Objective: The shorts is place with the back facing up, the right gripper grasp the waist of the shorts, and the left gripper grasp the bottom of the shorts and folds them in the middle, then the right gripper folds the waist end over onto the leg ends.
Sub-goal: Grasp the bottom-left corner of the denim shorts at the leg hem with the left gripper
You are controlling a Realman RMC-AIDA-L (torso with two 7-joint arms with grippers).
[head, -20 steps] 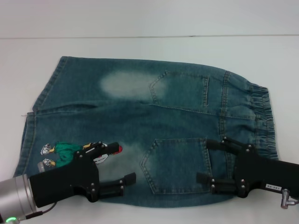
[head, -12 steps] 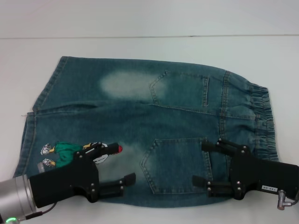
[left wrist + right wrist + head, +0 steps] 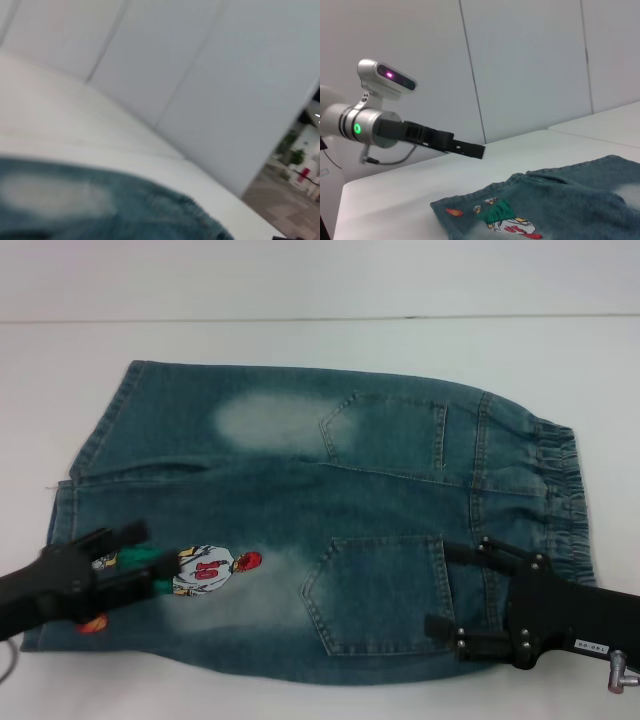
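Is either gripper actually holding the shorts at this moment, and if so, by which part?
Nothing is held. The left gripper hangs open above the faded blue-green denim shorts near the leg hems; the right gripper is open over the waist-side pocket.

I see the shorts (image 3: 320, 520) lying flat across most of the white table (image 3: 320, 340), with bare table beyond them on the far side and past the leg hems, so I could pass a claw there freely. The left gripper (image 3: 120, 558) hangs with its fingers spread over the near leg hem, by the cartoon player (image 3: 205, 568), blocking that corner. The right gripper (image 3: 462, 592), fingers apart, sits over the near pocket beside the waistband (image 3: 562, 495), leaving the shorts' far half uncovered.
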